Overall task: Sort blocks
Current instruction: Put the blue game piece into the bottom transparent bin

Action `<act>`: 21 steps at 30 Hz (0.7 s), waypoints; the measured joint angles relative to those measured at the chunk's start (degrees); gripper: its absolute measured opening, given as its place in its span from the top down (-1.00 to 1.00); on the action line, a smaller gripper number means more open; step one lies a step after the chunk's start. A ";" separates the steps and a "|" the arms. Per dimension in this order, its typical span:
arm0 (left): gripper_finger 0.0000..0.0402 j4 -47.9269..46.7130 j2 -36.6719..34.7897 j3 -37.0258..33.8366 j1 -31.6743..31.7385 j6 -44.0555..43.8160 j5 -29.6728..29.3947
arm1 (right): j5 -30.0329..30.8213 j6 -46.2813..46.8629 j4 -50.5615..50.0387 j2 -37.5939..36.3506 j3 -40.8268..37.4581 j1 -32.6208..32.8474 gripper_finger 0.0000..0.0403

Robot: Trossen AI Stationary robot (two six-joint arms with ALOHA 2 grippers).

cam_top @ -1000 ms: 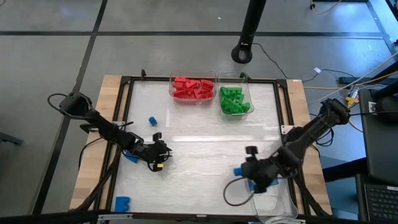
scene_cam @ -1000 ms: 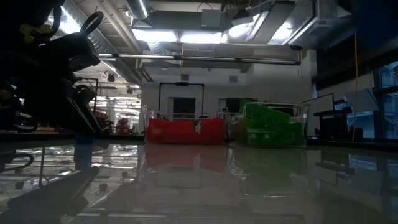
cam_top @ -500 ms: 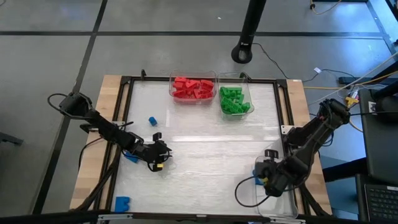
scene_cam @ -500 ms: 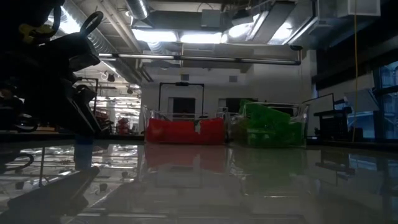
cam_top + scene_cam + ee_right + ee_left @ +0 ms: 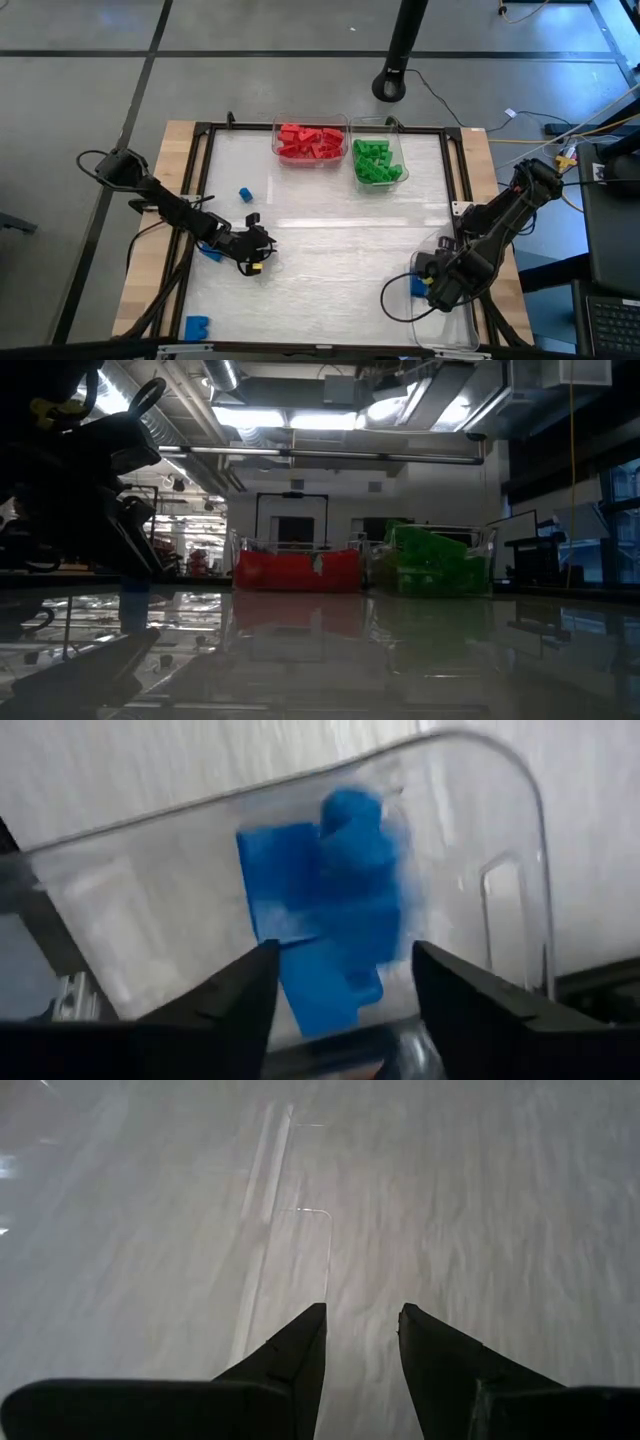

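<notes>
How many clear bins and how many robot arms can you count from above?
Clear bins: 3
Robot arms: 2
Total: 5

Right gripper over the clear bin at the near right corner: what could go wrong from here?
The right gripper stands open over the clear bin, with a blue block blurred, seemingly dropping; it may bounce out. Pulling back, the fingers could catch the bin's rim. Loose blue blocks remain by the left gripper, which could knock them.
</notes>
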 joint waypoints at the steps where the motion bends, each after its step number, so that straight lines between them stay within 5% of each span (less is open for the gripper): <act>1: 0.42 0.00 0.00 0.00 0.00 0.04 0.00 | -0.88 0.11 -0.19 0.00 0.00 0.00 -0.18; 7: 0.42 0.00 0.00 0.00 0.00 0.04 0.00 | -7.05 0.02 0.35 -0.01 0.00 -0.46 -0.48; 11: 0.42 0.00 0.00 0.00 0.00 0.09 -0.15 | -5.58 -2.39 3.15 -0.41 0.61 -1.62 -0.54; 16: 0.42 -1.13 -0.08 0.34 0.07 1.11 -0.66 | 7.79 -13.82 8.81 -0.55 4.90 -5.19 -0.53; 21: 0.42 -13.32 -4.39 4.28 0.07 -0.03 -3.67 | 23.01 -32.90 20.34 -0.38 5.84 -10.26 -0.53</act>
